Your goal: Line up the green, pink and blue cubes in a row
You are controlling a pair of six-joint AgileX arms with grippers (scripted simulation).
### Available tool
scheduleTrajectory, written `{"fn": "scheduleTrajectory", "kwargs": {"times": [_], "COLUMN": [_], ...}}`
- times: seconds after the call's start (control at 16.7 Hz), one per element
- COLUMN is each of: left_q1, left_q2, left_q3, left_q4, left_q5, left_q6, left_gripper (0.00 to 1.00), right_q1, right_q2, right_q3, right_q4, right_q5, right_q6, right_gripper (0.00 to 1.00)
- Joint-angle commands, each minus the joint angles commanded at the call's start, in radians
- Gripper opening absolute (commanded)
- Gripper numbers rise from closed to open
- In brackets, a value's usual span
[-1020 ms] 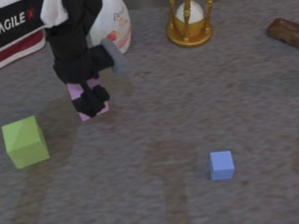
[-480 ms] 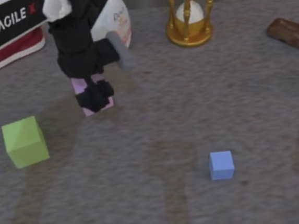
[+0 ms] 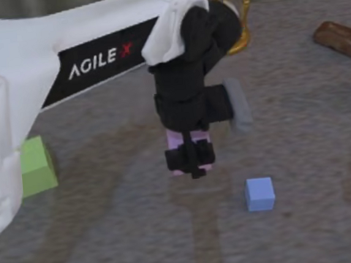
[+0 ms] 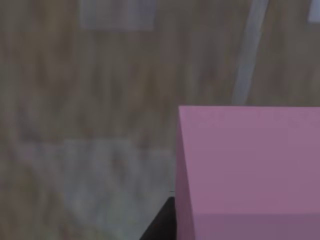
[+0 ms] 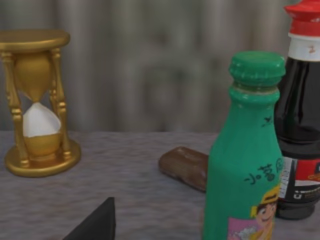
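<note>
My left gripper is shut on the light pink cube, near the middle of the table in the top view. In the left wrist view the pink cube fills one corner, with a black finger against its side. The small blue cube rests on the table just right of and nearer than the held cube, apart from it. The lime-green cube sits at the far left, partly hidden under my left arm. My right arm is out of the top view.
A gold hourglass stands at the back behind my left arm, and a brown bar lies at the back right. The right wrist view shows the hourglass, the bar, a green bottle and a dark red-capped bottle.
My left arm has swung from the back left toward the middle, carrying the pink cube to just left of the blue cube. The green and blue cubes have not moved.
</note>
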State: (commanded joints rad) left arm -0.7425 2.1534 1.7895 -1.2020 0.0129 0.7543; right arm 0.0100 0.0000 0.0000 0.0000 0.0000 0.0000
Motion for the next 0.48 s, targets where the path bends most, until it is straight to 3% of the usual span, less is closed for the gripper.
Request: {"fn": "scheduleTrajectory", "kwargs": {"times": [0.18,0.48], "left_q1": [-0.074,-0.074], "left_q2": [-0.023,-0.019], "left_q3": [-0.022,-0.021], "left_q4": [0.0,0.004], "left_q5": [0.0,0.0], "left_q6": [-0.009,-0.007], "left_gripper": [0.0,0.0], "right_q1": [0.0,0.0], "right_q2": [0.0,0.0], "right_q3": [0.0,0.0], "right_q4": [0.0,0.0], "right_q5": [0.0,0.0], "right_q6": [0.0,0.0], "right_gripper": [1.0,1.0]}}
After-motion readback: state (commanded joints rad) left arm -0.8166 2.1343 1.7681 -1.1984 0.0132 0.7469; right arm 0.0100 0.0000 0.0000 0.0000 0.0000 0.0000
